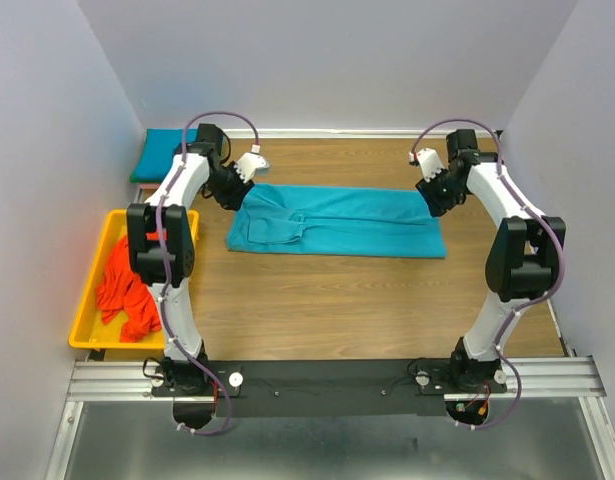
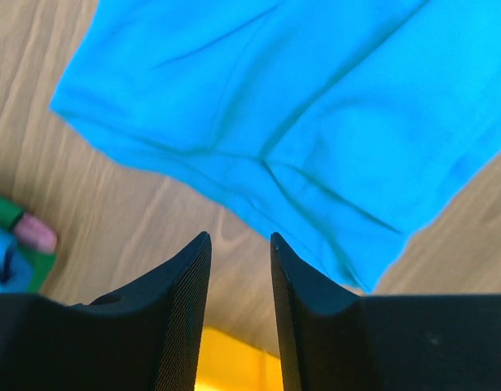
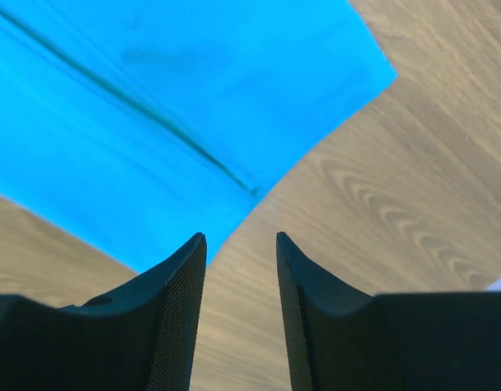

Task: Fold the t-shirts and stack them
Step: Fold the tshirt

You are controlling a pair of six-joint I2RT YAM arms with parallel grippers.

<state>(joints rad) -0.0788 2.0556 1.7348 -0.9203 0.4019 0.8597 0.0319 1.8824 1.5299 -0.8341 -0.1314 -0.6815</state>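
Now, top external view. A teal-blue t-shirt [image 1: 337, 220] lies flat on the wooden table [image 1: 337, 310], folded lengthwise into a long band that runs left to right across the far half. The left gripper [image 1: 237, 190] hangs at the band's far-left corner and the right gripper [image 1: 437, 195] at its far-right end. From here I cannot tell how far apart the jaws of either stand. An orange-red t-shirt [image 1: 127, 285] is crumpled in the yellow tray [image 1: 87, 310] at the table's left edge. A folded teal cloth [image 1: 162, 152] sits in the far-left corner, beyond the tray.

Left wrist view. The left gripper [image 2: 239, 240] shows its two black fingers [image 2: 185, 277] standing a narrow gap apart. Bare wood shows between them, and nothing is held. The teal-blue t-shirt [image 2: 315, 106] fills the upper frame, its hem and a sleeve corner just beyond the fingertips and clear of them. A strip of the yellow tray [image 2: 234, 362] shows low in the gap. At the left edge there is green and blue cloth [image 2: 6, 252] with a small pink item [image 2: 34, 232] that I cannot identify.

Right wrist view. The right gripper [image 3: 240, 240] is likewise parted by a modest gap, with wood grain showing between the fingers [image 3: 181, 277] and nothing gripped. The teal-blue t-shirt [image 3: 152, 106] covers the upper left, a stitched seam running diagonally across it. Its edge runs behind the left fingertip.
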